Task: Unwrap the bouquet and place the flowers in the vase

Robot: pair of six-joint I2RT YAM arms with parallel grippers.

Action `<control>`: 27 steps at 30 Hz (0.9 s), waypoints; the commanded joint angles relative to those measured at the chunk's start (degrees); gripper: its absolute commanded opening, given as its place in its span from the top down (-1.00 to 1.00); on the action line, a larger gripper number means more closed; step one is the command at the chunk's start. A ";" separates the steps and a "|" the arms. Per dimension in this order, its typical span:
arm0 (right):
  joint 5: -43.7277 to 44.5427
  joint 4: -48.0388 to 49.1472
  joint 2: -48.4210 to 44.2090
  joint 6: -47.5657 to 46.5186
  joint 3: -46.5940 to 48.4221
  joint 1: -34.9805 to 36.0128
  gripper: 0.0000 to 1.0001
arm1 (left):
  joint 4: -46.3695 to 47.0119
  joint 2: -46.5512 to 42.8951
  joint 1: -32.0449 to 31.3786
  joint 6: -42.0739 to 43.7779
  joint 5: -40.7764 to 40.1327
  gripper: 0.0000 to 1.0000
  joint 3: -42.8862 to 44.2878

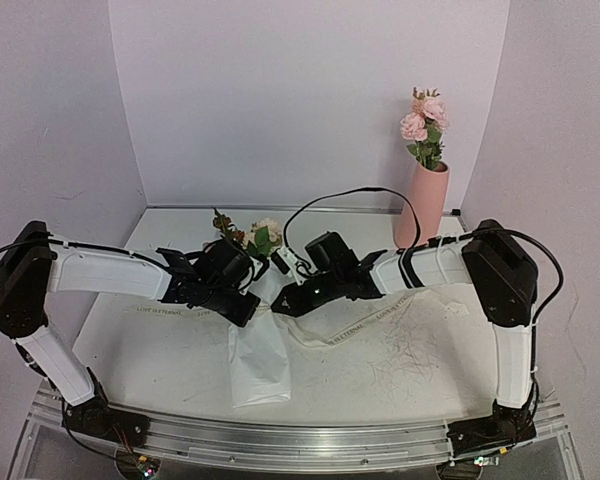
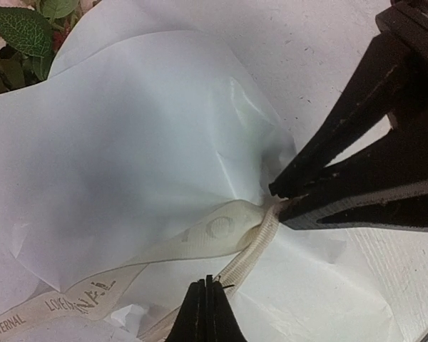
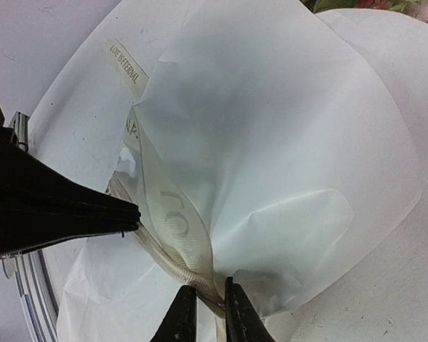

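Untying stage: ribbon [image 3: 172,221] not yet off bouquet [image 1: 260,365]
Your left fingers [image 2: 200,320] closed tight at the ribbon, right fingers [image 3: 182,313] pinching it; next, pull apart gently

a robot lab booth is being shown: a white table [image 1: 160,365] is being enclosed by plain lilac walls [image 1: 300,100], while the left arm [image 1: 100,270] and right arm [image 1: 435,268] are being carried on an aluminium rail [image 1: 300,445].

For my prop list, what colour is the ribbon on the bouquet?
The ribbon is cream with dark lettering, clearest in the left wrist view.
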 commanded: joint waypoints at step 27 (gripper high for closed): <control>4.42 0.11 -7.67 1.86 -6.28 0.41 0.99 | 2.42 4.85 0.03 3.07 7.19 0.29 5.87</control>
